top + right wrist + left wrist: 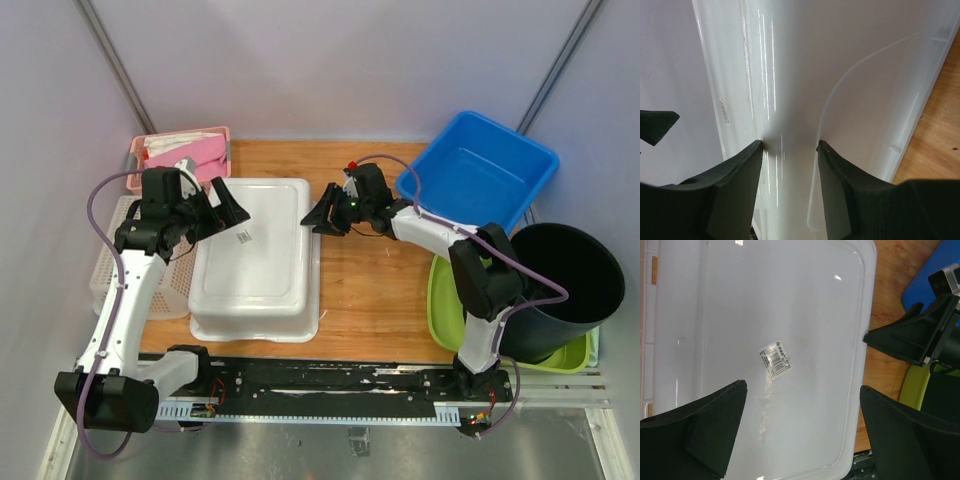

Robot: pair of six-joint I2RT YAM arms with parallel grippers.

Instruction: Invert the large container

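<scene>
The large container (255, 260) is a white plastic tub lying bottom-up on the wooden table, with a barcode label (774, 358) on its flat base. My left gripper (218, 212) hovers over the tub's far left part, its jaws wide open above the base (790, 315) and holding nothing. My right gripper (318, 218) sits at the tub's right rim. In the right wrist view its fingertips (760, 145) rest against the white wall (840, 75), jaws apart with nothing clamped between them.
A blue bin (480, 175) stands at the back right, with a black bucket (565, 285) and a green tub (445, 310) at the right. A pink basket (185, 150) and a white slotted basket (110, 260) are on the left.
</scene>
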